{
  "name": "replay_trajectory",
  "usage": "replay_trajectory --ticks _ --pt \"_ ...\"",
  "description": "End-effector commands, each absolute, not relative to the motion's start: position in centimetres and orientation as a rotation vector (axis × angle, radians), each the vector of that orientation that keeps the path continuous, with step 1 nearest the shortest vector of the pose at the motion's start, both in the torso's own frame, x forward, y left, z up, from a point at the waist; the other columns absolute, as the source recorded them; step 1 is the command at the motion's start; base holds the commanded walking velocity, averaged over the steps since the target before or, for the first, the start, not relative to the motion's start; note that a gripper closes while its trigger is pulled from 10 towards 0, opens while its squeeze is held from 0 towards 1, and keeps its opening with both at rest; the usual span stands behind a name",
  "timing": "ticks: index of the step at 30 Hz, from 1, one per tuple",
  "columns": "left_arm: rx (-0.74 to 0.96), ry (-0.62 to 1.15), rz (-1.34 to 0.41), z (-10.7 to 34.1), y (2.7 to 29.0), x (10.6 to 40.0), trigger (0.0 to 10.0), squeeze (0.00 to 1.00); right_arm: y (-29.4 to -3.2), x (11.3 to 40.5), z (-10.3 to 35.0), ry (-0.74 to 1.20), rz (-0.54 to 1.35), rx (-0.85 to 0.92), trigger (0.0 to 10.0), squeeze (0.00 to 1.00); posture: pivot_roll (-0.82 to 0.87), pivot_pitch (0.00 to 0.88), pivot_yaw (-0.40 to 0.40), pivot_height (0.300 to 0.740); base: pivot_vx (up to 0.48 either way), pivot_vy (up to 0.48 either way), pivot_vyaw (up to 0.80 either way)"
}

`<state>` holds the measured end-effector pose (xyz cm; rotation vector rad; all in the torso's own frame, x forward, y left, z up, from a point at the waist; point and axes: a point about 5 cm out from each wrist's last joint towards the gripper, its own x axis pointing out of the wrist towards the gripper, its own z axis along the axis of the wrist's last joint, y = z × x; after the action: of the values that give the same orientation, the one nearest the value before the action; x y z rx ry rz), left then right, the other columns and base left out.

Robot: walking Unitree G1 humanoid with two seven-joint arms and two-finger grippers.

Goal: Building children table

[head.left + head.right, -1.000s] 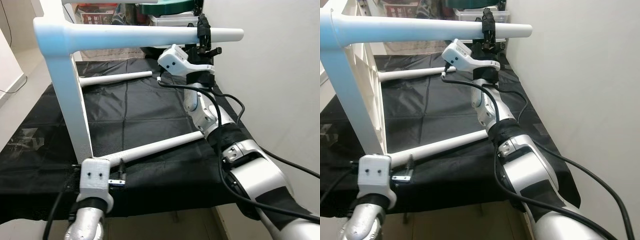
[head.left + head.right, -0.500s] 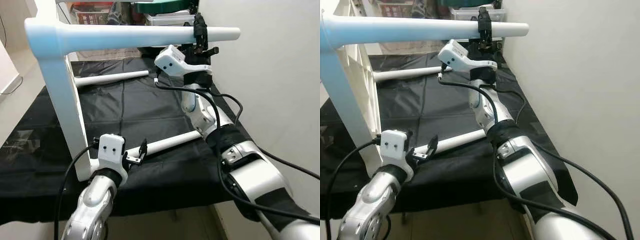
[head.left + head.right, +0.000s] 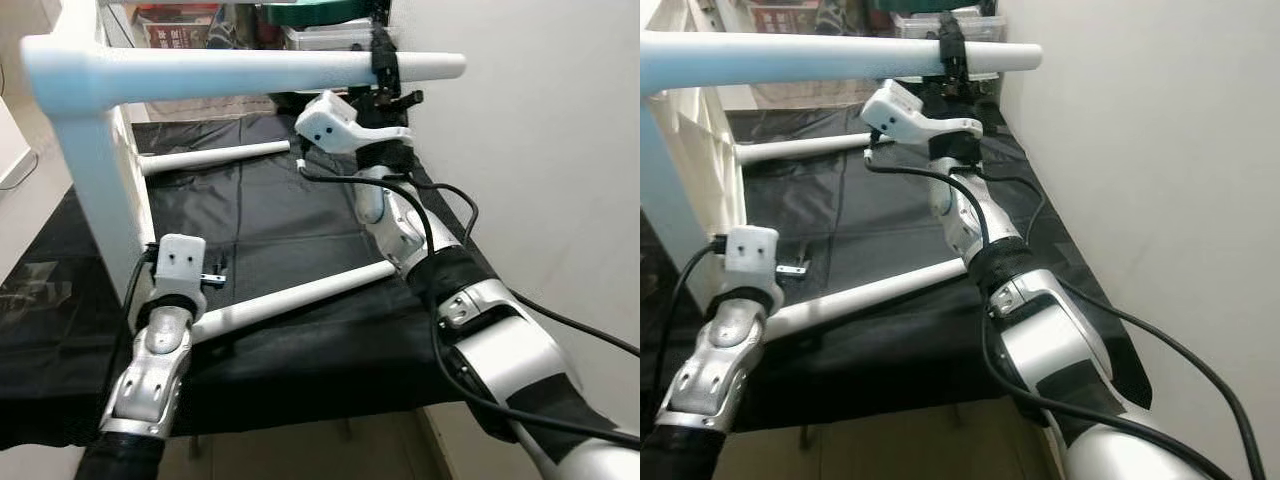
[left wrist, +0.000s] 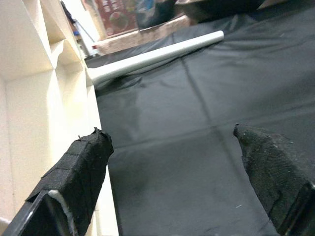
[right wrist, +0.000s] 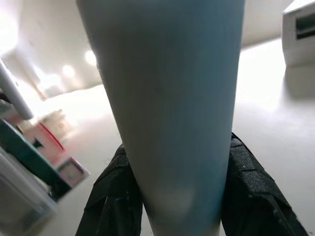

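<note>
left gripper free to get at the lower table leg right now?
Probably yes. The left gripper is open, holding nothing, just above the lower leg, with the table frame close beside it; the right gripper holds the upper leg.

You are in a home storage corner: far off, stacked plastic bins (image 3: 335, 38) and a red-printed box (image 3: 178, 28) crowd shelves, a plain white wall (image 3: 540, 140) runs along the right, and a black sheet (image 3: 270, 215) covers the work table.

- The two eye views look forward and down from above the black mat (image 3: 290, 215); both share the white table frame (image 3: 90, 140).
- The left wrist view looks low across the mat, close beside the frame.
- The right wrist view presses close against the frame's top leg (image 5: 162, 98).
</note>
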<state>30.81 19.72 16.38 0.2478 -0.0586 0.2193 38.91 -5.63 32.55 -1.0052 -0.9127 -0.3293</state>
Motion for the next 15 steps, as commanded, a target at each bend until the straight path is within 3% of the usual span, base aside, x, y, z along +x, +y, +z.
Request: replay_trajectory --ticks 1,3,8,9,12,15 --pt "0.314 0.01 0.489 16.1 27.0 28.5 10.0 0.0 -8.9 40.3 30.3 -0.706 -0.372 -0.953 0.0 0.0 0.08 0.068 0.002 0.74 0.0 0.0 0.0" --pt "0.369 0.003 0.439 16.9 29.3 27.1 10.0 0.0 -9.8 40.7 30.1 -0.653 -0.376 -0.957 0.0 0.0 0.09 0.065 0.0 0.74 0.0 0.0 0.0" --pt "0.427 -0.029 0.315 18.1 30.8 26.2 10.0 0.0 -10.4 40.9 29.8 -0.61 -0.376 -0.956 0.0 0.0 0.1 0.062 -0.002 0.74 0.0 0.0 0.0" --pt "0.542 0.0 0.038 20.5 33.3 24.7 10.0 0.0 -11.1 41.3 29.3 -0.531 -0.361 -0.949 0.0 0.0 0.13 0.056 -0.001 0.74 0.0 0.0 0.0" --pt "0.542 0.0 0.038 20.5 33.3 24.7 10.0 0.0 -11.1 41.3 29.3 -0.531 -0.361 -0.949 0.0 0.0 0.13 0.056 -0.001 0.74 0.0 0.0 0.0" --pt "0.657 0.062 -0.146 24.2 35.7 23.9 10.0 0.0 -11.8 41.6 28.5 -0.459 -0.35 -0.91 0.0 0.0 0.15 0.051 -0.004 0.74 0.0 0.0 0.0"
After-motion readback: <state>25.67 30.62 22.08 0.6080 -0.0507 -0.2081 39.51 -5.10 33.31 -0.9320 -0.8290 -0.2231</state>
